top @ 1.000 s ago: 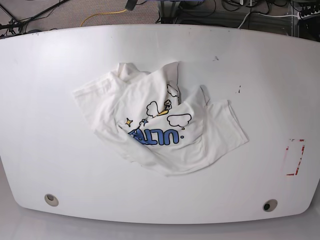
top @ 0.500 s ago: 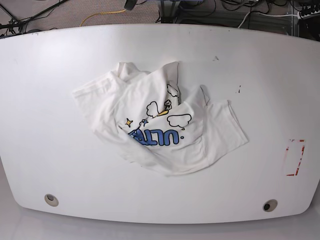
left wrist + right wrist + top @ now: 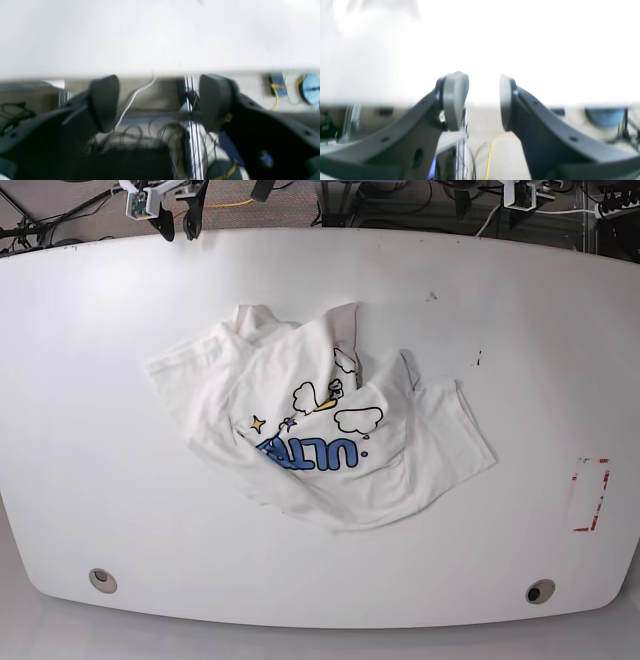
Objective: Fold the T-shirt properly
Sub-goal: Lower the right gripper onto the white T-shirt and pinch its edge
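The T-shirt (image 3: 318, 430) is left crumpled, print half hidden; left gripper (image 3: 160, 102) and right gripper (image 3: 483, 101) are seen spread, empty, blurred.

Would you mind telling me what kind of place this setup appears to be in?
Most likely a robotics lab or test bench. A crumpled white printed T-shirt lies on a broad white table, loose cables trail over the carpet behind it, and the right gripper enters at the far edge.
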### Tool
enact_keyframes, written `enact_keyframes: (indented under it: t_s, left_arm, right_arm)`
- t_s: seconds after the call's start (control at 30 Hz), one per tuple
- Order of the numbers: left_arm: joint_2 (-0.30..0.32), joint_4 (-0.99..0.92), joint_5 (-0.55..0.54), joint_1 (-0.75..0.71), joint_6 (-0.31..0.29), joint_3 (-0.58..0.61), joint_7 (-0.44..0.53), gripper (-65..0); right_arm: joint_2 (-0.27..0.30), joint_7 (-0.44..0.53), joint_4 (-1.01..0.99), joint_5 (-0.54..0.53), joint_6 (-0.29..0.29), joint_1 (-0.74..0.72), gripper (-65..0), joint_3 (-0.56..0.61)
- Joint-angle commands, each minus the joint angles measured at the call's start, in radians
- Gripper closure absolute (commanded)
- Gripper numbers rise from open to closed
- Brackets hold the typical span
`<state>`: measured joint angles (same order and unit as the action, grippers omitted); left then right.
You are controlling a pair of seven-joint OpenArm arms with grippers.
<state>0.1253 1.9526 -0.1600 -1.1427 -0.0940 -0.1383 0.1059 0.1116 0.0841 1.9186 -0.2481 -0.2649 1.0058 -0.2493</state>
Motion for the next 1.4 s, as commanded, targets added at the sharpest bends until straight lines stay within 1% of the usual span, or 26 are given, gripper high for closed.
enact_keyframes:
  t_s: [0.0, 0.03, 0.1, 0.23, 0.27, 0.33, 0.4, 0.47, 0.57, 0.63, 0.67, 0.7, 0.77, 0.87, 0.93, 1.0, 1.17, 1.2, 1.3, 1.37]
  left_arm:
    - [0.000, 0.014, -0.006, -0.015, -0.006, 0.001, 0.028, -53.6]
    - [0.000, 0.012, -0.006, -0.010, -0.005, 0.001, 0.028, -53.7]
    - [-0.002, 0.012, -0.006, 0.002, -0.005, 0.001, 0.028, -53.6]
    - [-0.002, 0.011, -0.006, 0.003, -0.006, 0.001, 0.028, -53.6]
    - [-0.002, 0.011, -0.006, 0.003, -0.006, 0.001, 0.028, -53.6]
    - [-0.002, 0.009, -0.006, 0.005, -0.006, -0.001, 0.028, -53.6]
    - [-0.003, 0.009, -0.006, 0.005, -0.006, -0.002, 0.028, -53.6]
    - [-0.003, 0.009, -0.006, 0.002, -0.006, -0.002, 0.028, -53.6]
    - [-0.005, 0.009, -0.008, -0.003, -0.006, -0.002, 0.028, -53.6]
    - [-0.005, 0.009, -0.010, -0.004, -0.006, -0.002, 0.028, -53.6]
    - [-0.005, 0.009, -0.010, -0.006, -0.006, -0.002, 0.028, -53.6]
    - [-0.005, 0.009, -0.010, -0.009, -0.006, -0.002, 0.028, -53.6]
    - [-0.005, 0.009, -0.010, -0.012, -0.006, 0.001, 0.028, -53.6]
    - [-0.005, 0.009, -0.010, -0.012, -0.006, 0.013, 0.028, -53.6]
    - [-0.005, 0.009, -0.008, -0.012, -0.006, 0.026, 0.028, -53.6]
    - [-0.002, 0.009, -0.008, -0.010, -0.006, 0.035, 0.028, -53.6]
    - [-0.002, 0.012, -0.006, 0.000, -0.006, 0.041, 0.028, -53.6]
    - [-0.002, 0.012, -0.006, 0.008, -0.006, 0.041, 0.028, -53.6]
    - [-0.003, 0.011, -0.006, 0.011, -0.006, 0.041, 0.028, -53.6]
    - [-0.003, 0.011, -0.006, 0.011, -0.006, 0.041, 0.028, -53.6]
  right_arm:
    - [0.006, -0.068, 0.046, 0.000, -0.009, -0.048, -23.1, -0.002]
    - [0.009, -0.099, 0.049, 0.000, -0.009, -0.074, -23.3, -0.002]
    - [0.027, -0.198, 0.054, 0.000, -0.009, -0.164, -23.3, 0.000]
    - [0.043, -0.346, 0.052, -0.007, -0.010, -0.325, -23.3, 0.003]
    - [0.044, -0.376, 0.049, -0.001, -0.018, -0.371, -23.3, 0.003]
    - [0.044, -0.456, 0.048, 0.000, -0.052, -0.486, -23.3, 0.003]
    - [0.044, -0.531, 0.048, 0.000, -0.086, -0.571, -23.3, -0.002]
    - [0.044, -0.628, 0.046, 0.000, -0.122, -0.669, -23.3, -0.003]
    - [0.044, -0.745, 0.018, 0.002, -0.144, -0.806, -23.3, -0.003]
    - [0.044, -0.806, -0.020, 0.002, -0.150, -0.898, -23.5, -0.003]
    - [0.044, -0.828, -0.043, 0.002, -0.155, -0.939, -24.6, -0.003]
    - [0.044, -0.844, -0.067, 0.002, -0.159, -0.971, -26.2, -0.005]
    - [0.044, -0.869, -0.146, 0.002, -0.170, -1.051, -32.2, -0.029]
    - [0.044, -0.880, -0.262, 0.002, -0.192, -1.149, -37.1, -0.049]
    - [0.063, -0.880, -0.333, 0.002, -0.204, -1.198, -37.1, -0.049]
    - [0.095, -0.880, -0.439, -0.009, -0.215, -1.254, -37.1, -0.048]
    - [0.107, -0.857, -0.729, -0.004, -0.270, -1.393, -37.1, -0.049]
    - [0.121, -0.841, -0.790, -0.007, -0.284, -1.418, -37.1, -0.049]
    - [0.138, -0.806, -0.910, -0.009, -0.314, -1.468, -37.1, -0.048]
    - [0.139, -0.788, -0.971, -0.003, -0.328, -1.490, -37.1, -0.048]
